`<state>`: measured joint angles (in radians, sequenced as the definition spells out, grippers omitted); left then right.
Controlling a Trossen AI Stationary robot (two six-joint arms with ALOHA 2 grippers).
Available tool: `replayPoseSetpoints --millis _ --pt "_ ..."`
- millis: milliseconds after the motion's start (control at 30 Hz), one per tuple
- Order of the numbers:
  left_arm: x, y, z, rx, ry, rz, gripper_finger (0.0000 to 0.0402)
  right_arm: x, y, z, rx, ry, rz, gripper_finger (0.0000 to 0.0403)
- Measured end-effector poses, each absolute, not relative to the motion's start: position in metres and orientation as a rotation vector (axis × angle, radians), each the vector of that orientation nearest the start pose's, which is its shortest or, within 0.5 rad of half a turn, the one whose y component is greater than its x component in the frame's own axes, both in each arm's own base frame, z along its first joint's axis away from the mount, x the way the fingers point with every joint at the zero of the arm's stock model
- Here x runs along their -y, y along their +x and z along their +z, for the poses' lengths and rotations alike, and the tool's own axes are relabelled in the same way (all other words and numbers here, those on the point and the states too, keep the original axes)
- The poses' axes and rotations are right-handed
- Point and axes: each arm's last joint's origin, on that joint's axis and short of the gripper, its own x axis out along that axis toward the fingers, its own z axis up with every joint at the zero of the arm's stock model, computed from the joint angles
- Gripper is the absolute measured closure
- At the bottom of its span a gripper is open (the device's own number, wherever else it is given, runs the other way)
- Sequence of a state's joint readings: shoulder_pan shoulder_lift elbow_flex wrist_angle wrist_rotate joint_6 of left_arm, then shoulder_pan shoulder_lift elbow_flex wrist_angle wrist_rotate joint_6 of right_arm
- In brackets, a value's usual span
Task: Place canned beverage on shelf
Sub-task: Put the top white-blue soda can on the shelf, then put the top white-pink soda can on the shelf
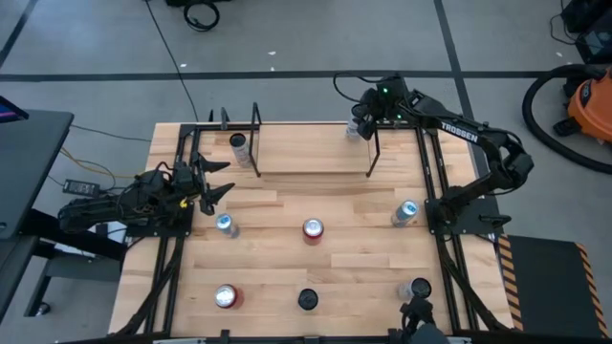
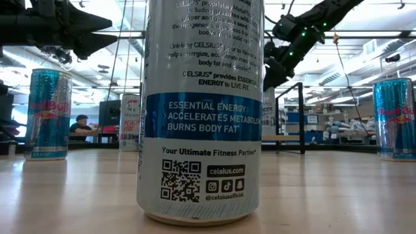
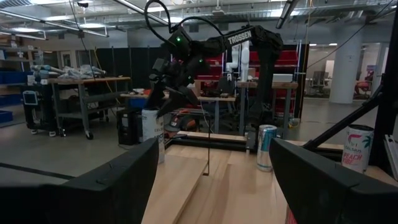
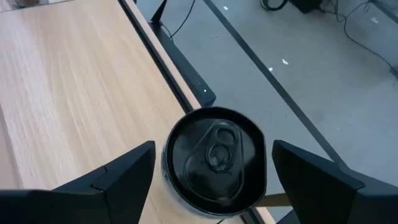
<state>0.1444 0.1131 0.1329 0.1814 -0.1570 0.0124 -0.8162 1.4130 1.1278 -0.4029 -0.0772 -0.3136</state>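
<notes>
Right gripper (image 4: 211, 171): above the black-topped can (image 4: 214, 160) at the far right corner of the shelf (image 1: 306, 153); its fingers (image 4: 118, 177) stand wide on either side of the can, with a gap showing on both sides, not clasping it
Black-topped can: upright on the shelf's light wood, close to the plank's edge, pull tab up; in the left wrist view it shows as a white can (image 3: 151, 127) under the right arm's gripper
Left gripper (image 1: 215, 180): off the counter (image 1: 363, 277) surface at the left side, near the shelf's left end, fingers (image 3: 93, 186) spread apart and holding nothing
Shelf: low plank platform at the far edge of the counter, thin black rods at its corners
Second can beside shelf (image 1: 238, 146): upright near the left rods
Cans on the counter: a blue-and-silver can (image 1: 225, 225) near the left gripper, a red-topped can (image 1: 313, 229) in the middle, another blue-and-silver can (image 1: 405, 212) at the right, a red can (image 1: 226, 296) near left, a dark-topped can (image 1: 307, 299) near centre, one more can (image 1: 418, 288) near right
Low view: a tall white and blue can (image 2: 201, 110) fills the foreground
</notes>
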Motion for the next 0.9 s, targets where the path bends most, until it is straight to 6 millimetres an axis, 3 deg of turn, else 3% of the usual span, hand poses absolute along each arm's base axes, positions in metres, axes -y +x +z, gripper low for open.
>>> replayPoseSetpoints --millis 533,900 --pt "-0.018 0.094 0.217 0.192 0.058 0.307 0.0086 0.2 0.191 0.333 -0.566 -0.033 -0.634 0.007" --pt "-0.018 0.093 0.221 0.255 -0.089 0.289 0.0086 0.184 0.191 0.344 -0.495 -0.01 -0.558 0.007"
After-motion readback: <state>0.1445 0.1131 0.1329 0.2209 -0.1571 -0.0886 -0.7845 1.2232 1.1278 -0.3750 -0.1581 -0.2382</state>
